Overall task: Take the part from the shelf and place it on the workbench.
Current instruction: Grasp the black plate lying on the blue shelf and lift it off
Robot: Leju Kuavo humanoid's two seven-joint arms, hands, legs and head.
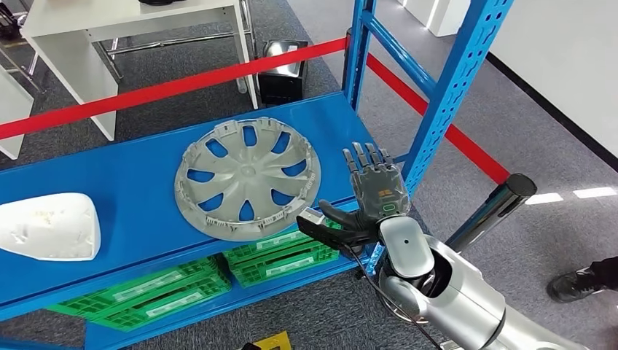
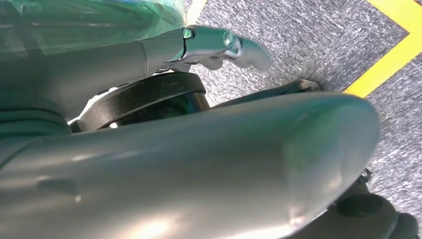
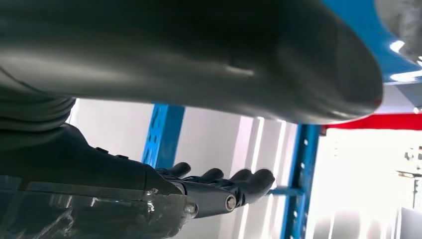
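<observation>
Reaching hand, head view: the right hand (image 1: 373,191) is over the near right corner of the blue shelf (image 1: 138,175), fingers straight and spread, thumb out to the left, holding nothing.
Part, head view: the grey hubcap (image 1: 248,178) lies flat on the shelf, just left of the right hand; the thumb tip is near its near right rim, and whether they touch I cannot tell.
Other shelf item, head view: a white moulded cover (image 1: 47,226) lies at the shelf's left end, well apart from the hubcap.
Lower level, head view: green crates (image 1: 167,284) sit under the shelf board.
Surroundings, head view: a red tape (image 1: 167,89) runs beyond the shelf, a white table (image 1: 131,22) stands far left.
Left wrist view: the left hand (image 2: 219,47) is over grey carpet (image 2: 308,45) with a yellow line (image 2: 388,64); nothing is visibly held, but whether it is open or closed I cannot tell.
Right wrist view: the right hand's dark fingers (image 3: 249,180) extend straight, side by side, with a blue upright (image 3: 298,179) beyond.
</observation>
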